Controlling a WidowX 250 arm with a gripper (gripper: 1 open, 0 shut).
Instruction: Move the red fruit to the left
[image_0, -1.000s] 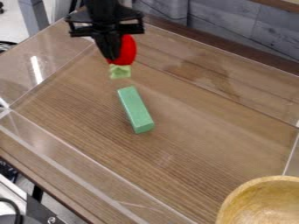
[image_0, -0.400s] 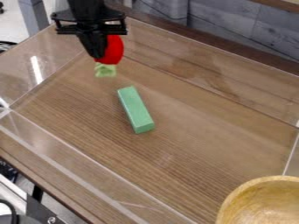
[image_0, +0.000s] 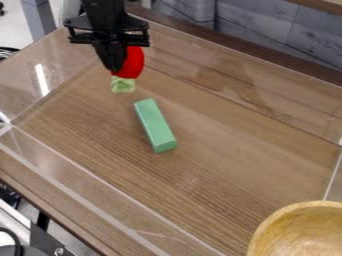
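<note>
The red fruit (image_0: 131, 63), a small glossy toy strawberry with a light green leafy cap pointing down, hangs just above the wooden tabletop at the upper left of the camera view. My black gripper (image_0: 120, 52) points down and is shut on the strawberry's red body. The cap (image_0: 123, 84) sits close to the wood; whether it touches I cannot tell. A long green rectangular block (image_0: 155, 125) lies on the table below and to the right of the strawberry, apart from it.
Clear plastic walls (image_0: 40, 75) fence the wooden tabletop on all sides. A wooden bowl rim (image_0: 307, 232) shows at the bottom right corner. Open wood (image_0: 254, 110) spreads to the right of the block.
My gripper has carried the strawberry a little to the left, away from the green block's top end. The block has not moved.
</note>
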